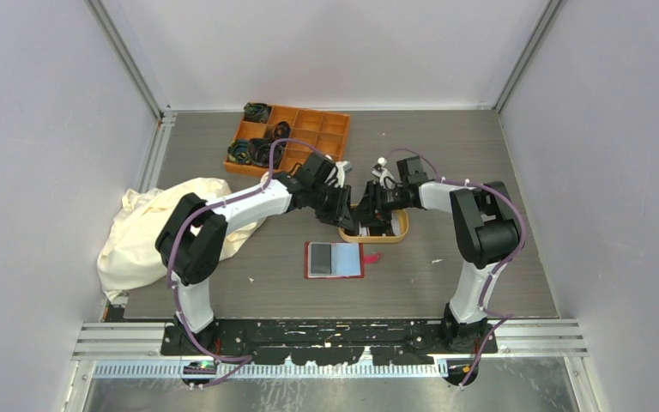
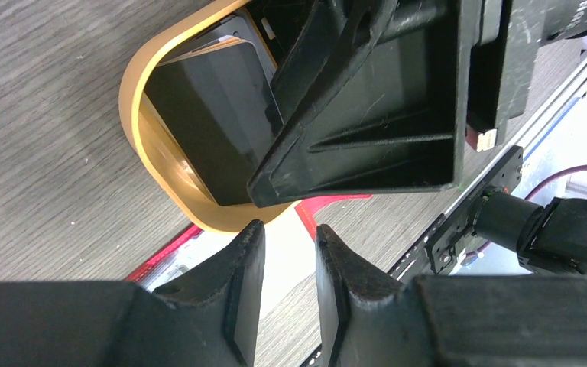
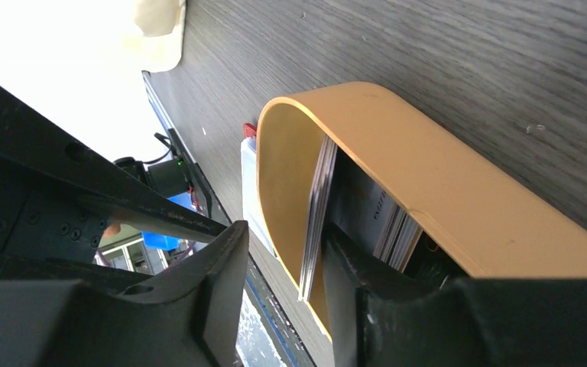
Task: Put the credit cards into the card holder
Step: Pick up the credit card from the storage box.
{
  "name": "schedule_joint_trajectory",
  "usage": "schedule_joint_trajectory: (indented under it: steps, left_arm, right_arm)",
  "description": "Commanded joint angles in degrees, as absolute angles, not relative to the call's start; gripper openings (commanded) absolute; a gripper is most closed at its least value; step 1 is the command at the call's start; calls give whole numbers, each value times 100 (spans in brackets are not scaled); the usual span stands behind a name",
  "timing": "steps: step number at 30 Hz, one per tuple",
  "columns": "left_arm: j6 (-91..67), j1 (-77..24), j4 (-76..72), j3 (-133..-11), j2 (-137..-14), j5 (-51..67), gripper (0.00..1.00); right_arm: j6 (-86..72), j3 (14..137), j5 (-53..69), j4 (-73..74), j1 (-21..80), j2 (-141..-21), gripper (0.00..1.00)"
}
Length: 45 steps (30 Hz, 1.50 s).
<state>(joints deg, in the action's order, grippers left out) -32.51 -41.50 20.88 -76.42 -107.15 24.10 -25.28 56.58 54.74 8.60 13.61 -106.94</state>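
The credit cards (image 2: 206, 130), mostly black, lie stacked in the tan oval tray (image 1: 401, 228). In the right wrist view a few cards (image 3: 317, 206) stand on edge inside the tray (image 3: 428, 176), leaning on my right gripper's inner finger (image 3: 351, 267). My right gripper (image 3: 284, 229) is open, with the tray's near wall and these cards between its jaws. My left gripper (image 2: 289, 229) is open and empty above the tray (image 2: 134, 84). The red card holder (image 1: 335, 260) lies open in front of the tray, its grey and light-blue pockets facing up.
An orange compartment box (image 1: 287, 137) with dark cables stands at the back. A cream cloth (image 1: 150, 232) lies bunched at the left by the left arm. Both grippers (image 1: 343, 215) (image 1: 376, 215) crowd close together over the tray.
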Motion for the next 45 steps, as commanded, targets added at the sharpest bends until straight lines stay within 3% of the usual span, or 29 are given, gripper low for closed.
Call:
schedule_joint_trajectory:
  steps: [1,7,11,17,45]
  left_arm:
    - [-3153,-4148,2076,-7888,-10641,2572,31]
    - [-3115,-4133,2096,-7939,-10593,2743,32]
    - [-3115,-4070,2153,-8025,-10552,2924,32]
    - [-3108,-3820,2147,-8043,-10297,3081,33]
    - [-3227,-3399,1993,-7954,-10033,3329,33]
  right_arm:
    - [-2366,5822,5439,867,1473,-10703,49]
    - [-1896,5993,4641,1474,1588,-10748,48]
    - [-2011,5977,4970,1333,1589,-10744,46]
    - [-2043,5995,5201,1294,1588,-10728,34]
    - [-1503,6284,5368,2074,989,-10506,30]
